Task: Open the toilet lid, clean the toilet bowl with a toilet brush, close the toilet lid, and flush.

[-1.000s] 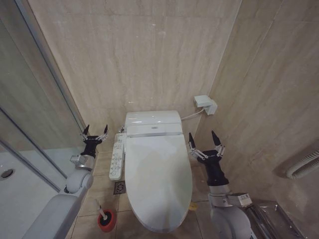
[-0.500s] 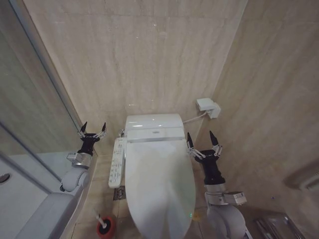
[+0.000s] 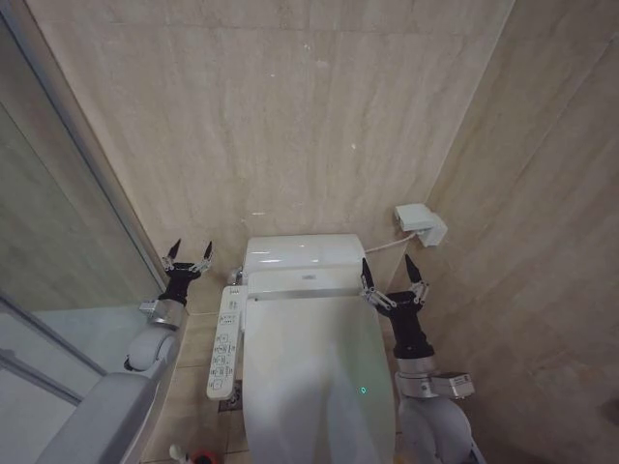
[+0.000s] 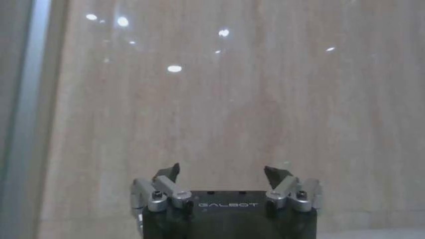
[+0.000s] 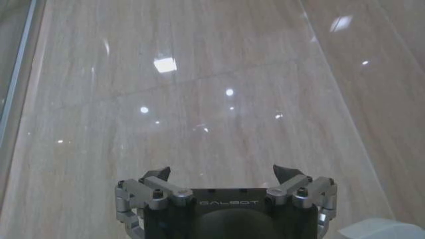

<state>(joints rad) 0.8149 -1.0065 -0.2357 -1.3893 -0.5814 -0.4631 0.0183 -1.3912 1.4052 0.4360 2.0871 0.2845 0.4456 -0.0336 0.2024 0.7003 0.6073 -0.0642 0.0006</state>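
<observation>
Head view: toilet lid (image 3: 314,372) down; my left gripper (image 3: 190,255) and right gripper (image 3: 390,275) flank it, jaws spread, empty.

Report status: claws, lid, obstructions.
Left claw open, raised beside the tank. Right claw open, raised on the other side. Toilet lid shut, untouched. Nothing in the way.

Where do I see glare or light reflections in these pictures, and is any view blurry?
Head view: the closed toilet lid is glossy, with soft sheen, and a small green light spot near its right side. Left wrist view: soft, slightly blurred, bright ceiling-light spots on the wall tile above the open left hand. Right wrist view: several white glare spots on the wall above the open right hand.
</observation>
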